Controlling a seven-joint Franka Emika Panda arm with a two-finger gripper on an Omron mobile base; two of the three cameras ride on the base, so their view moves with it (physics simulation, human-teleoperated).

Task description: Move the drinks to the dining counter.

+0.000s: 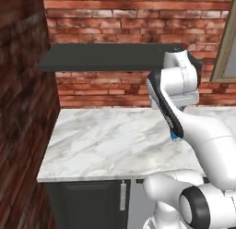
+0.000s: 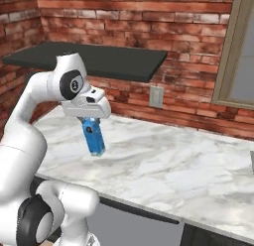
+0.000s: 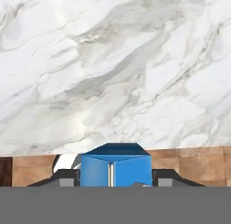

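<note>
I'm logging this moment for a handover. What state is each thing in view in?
blue carton: held in the hand, lifted off the worktop, hanging tilted.
hand: shut on the blue carton.
marble worktop: bare beneath the carton.
dark wall shelf: nothing visible on it.

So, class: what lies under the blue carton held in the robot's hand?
Under the blue carton, gripped in the hand, is bare marble worktop, with a gap between. Its top is covered by the hand.
</note>
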